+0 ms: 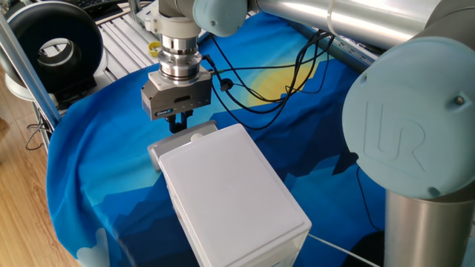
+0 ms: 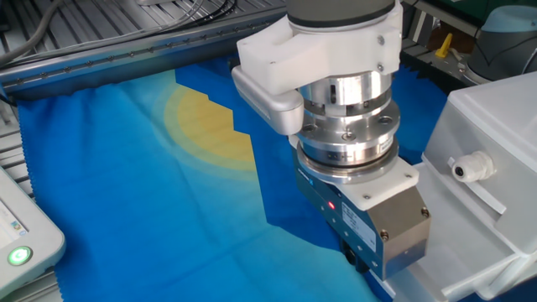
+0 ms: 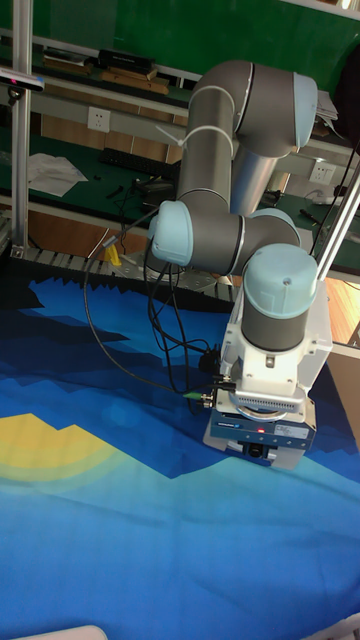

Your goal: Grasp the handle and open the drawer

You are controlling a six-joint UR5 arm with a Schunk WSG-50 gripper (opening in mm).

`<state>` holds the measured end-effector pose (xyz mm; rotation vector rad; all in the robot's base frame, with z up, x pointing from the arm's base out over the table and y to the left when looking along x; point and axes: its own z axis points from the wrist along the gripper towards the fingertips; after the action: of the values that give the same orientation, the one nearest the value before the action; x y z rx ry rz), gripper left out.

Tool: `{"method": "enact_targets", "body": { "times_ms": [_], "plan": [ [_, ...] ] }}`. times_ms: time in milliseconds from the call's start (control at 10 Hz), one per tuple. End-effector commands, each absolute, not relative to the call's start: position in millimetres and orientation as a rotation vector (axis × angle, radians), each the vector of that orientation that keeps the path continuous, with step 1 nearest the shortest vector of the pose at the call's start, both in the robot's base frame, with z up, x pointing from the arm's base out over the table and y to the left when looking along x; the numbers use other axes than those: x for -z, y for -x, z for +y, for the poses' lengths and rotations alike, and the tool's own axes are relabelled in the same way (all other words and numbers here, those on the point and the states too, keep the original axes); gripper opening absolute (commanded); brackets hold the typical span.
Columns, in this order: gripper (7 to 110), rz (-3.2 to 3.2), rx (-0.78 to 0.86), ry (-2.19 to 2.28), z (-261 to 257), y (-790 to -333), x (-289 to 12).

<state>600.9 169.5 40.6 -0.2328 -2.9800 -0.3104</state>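
Note:
The drawer (image 1: 185, 142) is the narrow front end of a white rounded box (image 1: 230, 196) lying on the blue cloth. Its handle (image 1: 197, 137), a small round white knob, sticks out of that front and shows clearly in the other fixed view as the handle (image 2: 471, 165). My gripper (image 1: 178, 124) hangs nose-down just in front of the drawer, slightly left of the knob and apart from it. Its dark fingers stand apart with nothing between them. In the tall fixed view the gripper (image 3: 260, 452) is low over the cloth, and the arm hides the drawer.
Black cables (image 1: 260, 81) trail over the cloth behind the gripper. A white pendant with a green light (image 2: 21, 243) lies at the cloth's left edge. A black round device (image 1: 56, 48) and metal rails (image 1: 119, 33) stand at the back. The arm's large base (image 1: 415, 141) fills the right.

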Motion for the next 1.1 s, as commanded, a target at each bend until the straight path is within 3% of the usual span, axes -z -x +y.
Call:
{"method": "enact_targets", "body": {
  "times_ms": [0,1000],
  "plan": [
    [88,-2.979,0.333,0.243,172.2,-602.6,-41.5],
    [88,-2.965,0.328,0.224,170.2,-598.8,-42.3]
  ]
}}
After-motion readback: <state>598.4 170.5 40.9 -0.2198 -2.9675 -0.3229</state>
